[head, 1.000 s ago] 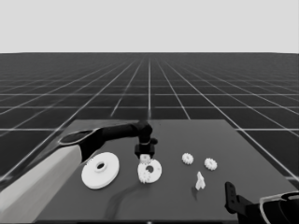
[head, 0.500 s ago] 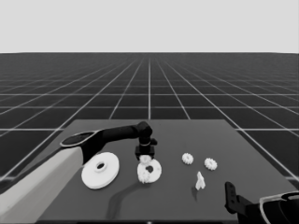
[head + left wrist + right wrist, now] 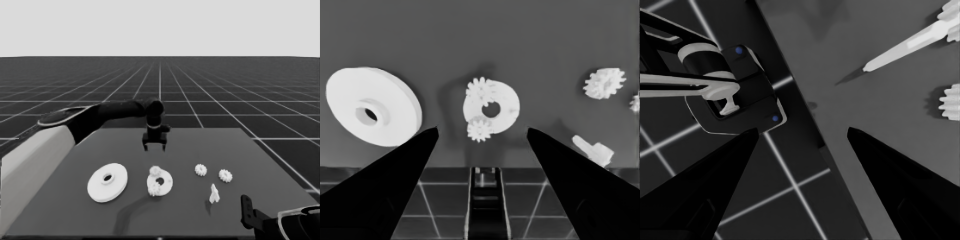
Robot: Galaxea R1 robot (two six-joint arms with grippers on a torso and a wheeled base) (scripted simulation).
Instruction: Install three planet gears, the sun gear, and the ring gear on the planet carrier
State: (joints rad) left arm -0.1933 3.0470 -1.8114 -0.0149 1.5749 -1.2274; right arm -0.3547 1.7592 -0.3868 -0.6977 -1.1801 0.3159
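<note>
The smaller round part (image 3: 168, 183) lies mid-table with two planet gears on it, one at its far side (image 3: 155, 171) and one at its near side (image 3: 155, 189). My left gripper (image 3: 154, 145) hangs open and empty above the table, just behind it. In the left wrist view the smaller round part (image 3: 510, 107) carries both gears (image 3: 481, 90) (image 3: 480, 130) between my open left gripper (image 3: 482, 130) wedges. The larger round part (image 3: 107, 182) lies flat to its left. Two loose gears (image 3: 200, 170) (image 3: 225, 175) lie to the right. My right gripper (image 3: 247, 212) stays parked open at the lower right.
A thin white piece (image 3: 214, 194) stands near the front right, close to the parked right arm. The right wrist view shows it (image 3: 910, 46) and a gear (image 3: 951, 102) near the table corner, with dark machinery (image 3: 730, 90) past the edge.
My left gripper has lifted and drawn back from the smaller round part, empty. The parts and the right arm have not moved.
</note>
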